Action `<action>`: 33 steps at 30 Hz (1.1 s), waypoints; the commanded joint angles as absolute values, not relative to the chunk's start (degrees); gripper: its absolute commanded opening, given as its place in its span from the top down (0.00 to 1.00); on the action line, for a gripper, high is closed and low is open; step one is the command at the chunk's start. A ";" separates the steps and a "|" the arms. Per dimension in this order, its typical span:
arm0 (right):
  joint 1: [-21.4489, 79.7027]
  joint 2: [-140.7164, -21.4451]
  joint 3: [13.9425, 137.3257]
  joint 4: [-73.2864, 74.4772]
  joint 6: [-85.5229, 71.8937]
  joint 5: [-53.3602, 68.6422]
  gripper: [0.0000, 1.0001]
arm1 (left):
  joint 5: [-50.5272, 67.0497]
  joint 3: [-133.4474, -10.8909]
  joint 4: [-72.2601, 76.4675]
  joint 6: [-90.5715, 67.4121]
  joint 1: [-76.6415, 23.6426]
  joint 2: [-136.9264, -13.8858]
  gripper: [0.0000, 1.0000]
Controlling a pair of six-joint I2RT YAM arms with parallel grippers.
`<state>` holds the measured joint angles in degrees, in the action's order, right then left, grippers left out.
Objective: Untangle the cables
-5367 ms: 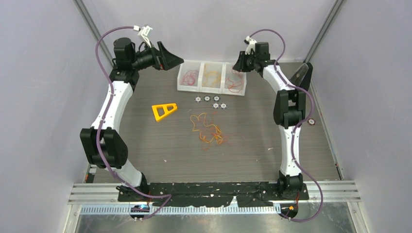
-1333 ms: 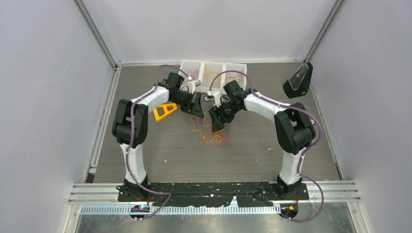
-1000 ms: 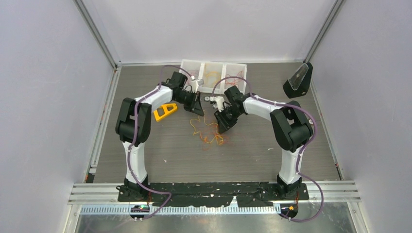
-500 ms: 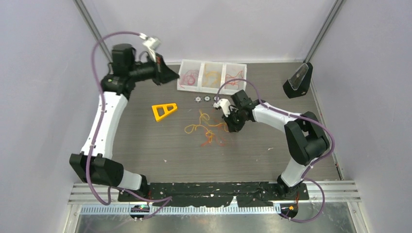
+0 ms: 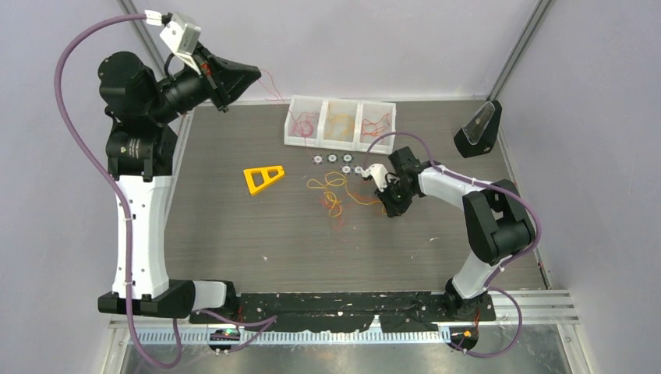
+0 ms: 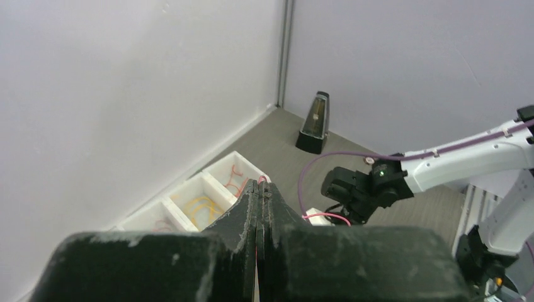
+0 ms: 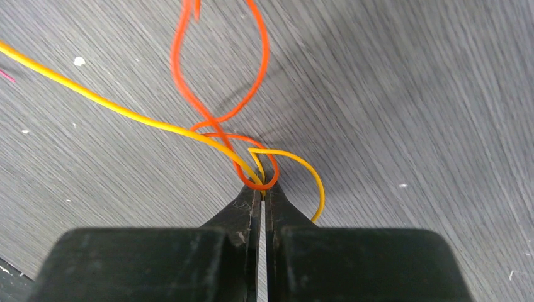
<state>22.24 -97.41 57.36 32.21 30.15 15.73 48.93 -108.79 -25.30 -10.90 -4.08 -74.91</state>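
Cables (image 5: 337, 195): part slowly and gently, left hand (image 6: 259, 189) clenched on red strand (image 6: 261, 179), right hand (image 7: 261, 192) clamped on orange-yellow crossing (image 7: 252, 170).

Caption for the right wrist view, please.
Right pincer shut on the cables, yellow and orange crossing at its tips, over the grey table.

- Left jaws: one red cable (image 6: 261, 180).
- Right jaws: one orange cable (image 7: 178, 75), one yellow cable (image 7: 126, 112).
- One tray (image 5: 341, 145), three compartments.
- One yellow frame (image 5: 252, 181), one black wedge (image 5: 477, 128).
- At least four small discs (image 5: 332, 159).
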 commanded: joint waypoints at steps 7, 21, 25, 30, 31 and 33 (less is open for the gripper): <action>19.51 -97.07 54.07 36.27 35.51 8.49 0.94 | 38.02 -125.22 -11.30 -20.53 1.56 -77.85 1.00; 9.89 -98.35 50.31 44.16 50.48 -0.92 0.95 | 5.23 -133.10 -8.35 -13.79 8.37 -78.57 1.00; 9.84 -100.29 51.91 45.41 49.49 -0.92 0.95 | -1.90 -136.88 -8.87 -10.47 10.37 -80.14 1.00; 9.89 -99.81 54.44 48.37 48.93 5.14 0.84 | 12.98 -132.83 -7.88 -17.91 11.51 -79.26 1.00; 9.87 -99.34 56.37 51.01 48.95 7.49 0.66 | 18.77 -129.73 -5.60 -21.01 11.51 -78.52 1.00; 9.85 -97.56 60.19 54.90 48.31 16.77 0.43 | 28.08 -124.46 -0.73 -27.57 11.26 -77.44 1.00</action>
<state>10.35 -96.71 57.45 43.68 47.94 5.69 9.82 -132.03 -8.78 -16.25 11.29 -79.09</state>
